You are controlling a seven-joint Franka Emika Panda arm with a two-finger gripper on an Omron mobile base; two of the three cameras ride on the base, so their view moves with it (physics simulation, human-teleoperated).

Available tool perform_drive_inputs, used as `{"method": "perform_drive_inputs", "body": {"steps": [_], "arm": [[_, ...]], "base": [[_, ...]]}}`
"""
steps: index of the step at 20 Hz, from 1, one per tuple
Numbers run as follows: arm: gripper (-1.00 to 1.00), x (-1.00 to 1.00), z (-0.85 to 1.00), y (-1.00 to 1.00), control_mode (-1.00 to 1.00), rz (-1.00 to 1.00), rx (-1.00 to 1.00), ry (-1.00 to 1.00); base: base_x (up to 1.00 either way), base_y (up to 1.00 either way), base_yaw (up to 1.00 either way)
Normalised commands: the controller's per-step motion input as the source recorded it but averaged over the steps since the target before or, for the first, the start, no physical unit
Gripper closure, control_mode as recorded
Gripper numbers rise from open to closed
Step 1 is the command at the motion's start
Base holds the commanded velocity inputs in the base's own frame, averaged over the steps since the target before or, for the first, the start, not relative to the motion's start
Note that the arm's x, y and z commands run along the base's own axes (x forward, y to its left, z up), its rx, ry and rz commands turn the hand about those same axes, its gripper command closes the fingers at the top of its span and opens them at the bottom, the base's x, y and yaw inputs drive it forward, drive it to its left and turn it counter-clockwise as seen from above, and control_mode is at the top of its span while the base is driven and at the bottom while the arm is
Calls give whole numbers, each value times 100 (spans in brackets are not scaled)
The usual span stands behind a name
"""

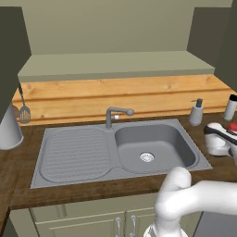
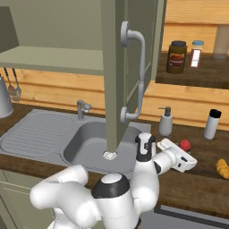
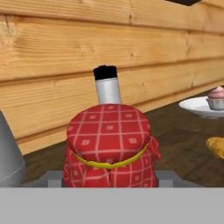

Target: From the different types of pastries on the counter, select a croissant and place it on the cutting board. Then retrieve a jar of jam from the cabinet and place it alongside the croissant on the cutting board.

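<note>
Brown wood-grain counter [image 1: 92, 187], grey sink [image 1: 152, 148] inset, plank backsplash [image 1: 125, 97] behind.

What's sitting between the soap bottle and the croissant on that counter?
In the right base view, the gripper with the red jam jar lies between the soap bottle and croissant.

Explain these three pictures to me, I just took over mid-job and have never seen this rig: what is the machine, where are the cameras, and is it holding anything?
It is a white robot arm on a driving base at a kitchen counter with a steel sink. Two cameras look over it from behind, left and right. The third rides on the hand. The end effector is shut on the jam jar, red with a checked cloth top, low over the counter. Nearby stand a soap dispenser, a grey bottle, a cupcake on a white plate, and a golden croissant.
</note>
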Motion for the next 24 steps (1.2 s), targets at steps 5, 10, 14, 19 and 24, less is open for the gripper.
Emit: {"method": "perform_drive_inputs", "body": {"steps": [5,10,14,19,24], "arm": [[100,8,-10,-16,-100,-6,1,0],[100,30,-23,-11,-100,-3,0,0],[100,44,-27,-3,-100,-1,0,0],[100,40,-23,-11,-100,-1,0,0],[100,28,-24,-23,-100,-2,0,0]], "base": [[0,0,0],[0,0,0],[0,0,0],[0,0,0],[0,0,0]]}}
